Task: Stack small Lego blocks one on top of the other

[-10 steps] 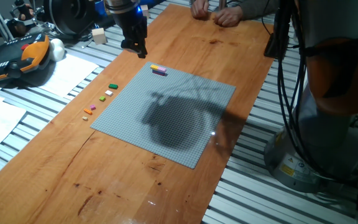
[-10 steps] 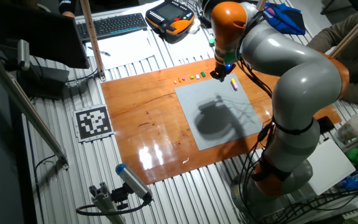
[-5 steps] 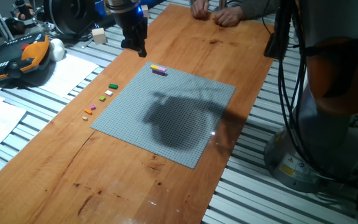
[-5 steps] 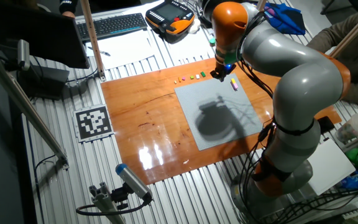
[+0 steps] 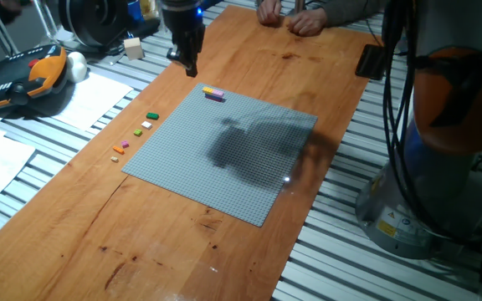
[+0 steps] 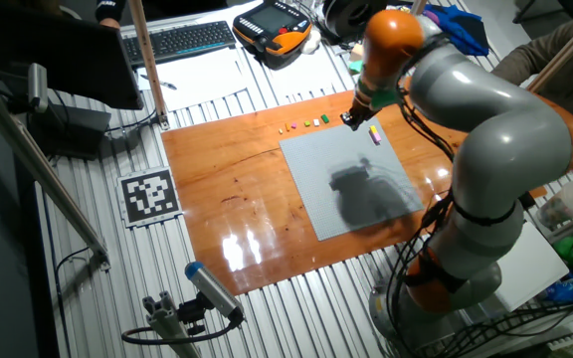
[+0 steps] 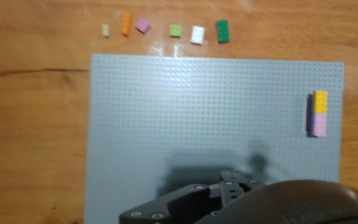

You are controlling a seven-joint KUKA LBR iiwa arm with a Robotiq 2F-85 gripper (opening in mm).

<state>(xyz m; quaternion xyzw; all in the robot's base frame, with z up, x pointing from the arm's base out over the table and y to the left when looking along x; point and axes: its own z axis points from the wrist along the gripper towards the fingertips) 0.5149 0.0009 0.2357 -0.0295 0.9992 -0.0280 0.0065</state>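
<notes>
Several small Lego blocks (image 5: 146, 125) lie in a row on the wood just off the grey baseplate's left edge. In the hand view they run pale yellow (image 7: 105, 30), orange (image 7: 126, 23), purple (image 7: 143, 25), light green (image 7: 175, 30), white (image 7: 197, 34) and dark green (image 7: 222, 31). A yellow and purple stack (image 5: 213, 94) sits on the baseplate's far corner and also shows in the hand view (image 7: 319, 113). My gripper (image 5: 187, 63) hangs above the wood beyond that corner, fingers closed and empty. It also shows in the other fixed view (image 6: 350, 119).
The grey studded baseplate (image 5: 224, 184) covers the middle of the wooden table. A pendant controller (image 5: 23, 79) and papers (image 5: 90, 100) lie to the left, with a wooden cube (image 5: 133, 48) behind. A person's hands (image 5: 295, 17) rest at the far edge. The arm's base (image 5: 442, 167) stands at the right.
The arm has swung to the right, and its shadow on the baseplate has moved right with it. The gripper has turned slightly in place. The blocks have not moved.
</notes>
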